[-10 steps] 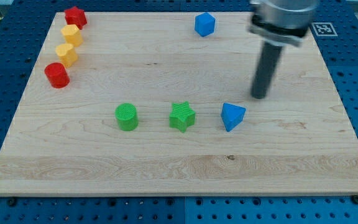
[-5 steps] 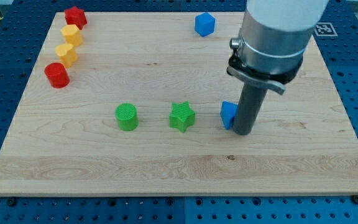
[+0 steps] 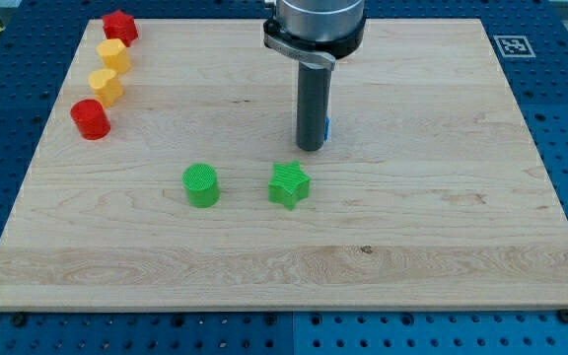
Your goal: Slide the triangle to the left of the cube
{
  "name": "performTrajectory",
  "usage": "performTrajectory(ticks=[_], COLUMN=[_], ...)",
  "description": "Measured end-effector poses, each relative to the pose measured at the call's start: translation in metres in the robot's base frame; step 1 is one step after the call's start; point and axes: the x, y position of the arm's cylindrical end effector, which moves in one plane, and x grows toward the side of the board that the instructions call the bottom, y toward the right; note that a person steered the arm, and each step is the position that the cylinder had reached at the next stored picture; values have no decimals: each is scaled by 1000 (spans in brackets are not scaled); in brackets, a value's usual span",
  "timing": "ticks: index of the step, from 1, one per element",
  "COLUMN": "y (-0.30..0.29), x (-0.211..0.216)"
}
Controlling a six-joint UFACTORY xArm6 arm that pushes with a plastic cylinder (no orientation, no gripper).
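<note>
- My tip [image 3: 311,148] sits on the wooden board [image 3: 442,227] a bit above its middle, just up and to the view's right of the green star [image 3: 289,185].
- No jaws here, it's just a straight dark rod, so nothing to open or close.
- The blue triangle [image 3: 326,127] is almost fully hidden behind the rod; only a thin blue sliver peeks out on the rod's right edge, right against it.
- Can't see the blue cube at all, the arm covers the top middle of the board.
- Green cylinder [image 3: 202,185] sits left of the star, same row, clearly apart.
- Top left corner has a slanted line: red block [image 3: 119,26], yellow block [image 3: 113,54], another yellow block [image 3: 106,86], then a red cylinder [image 3: 91,118] lowest.
</note>
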Motion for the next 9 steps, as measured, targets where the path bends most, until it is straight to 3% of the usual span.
performTrajectory(ticks=[5, 7, 9], y=[0, -8, 40], x=[-130, -74, -102])
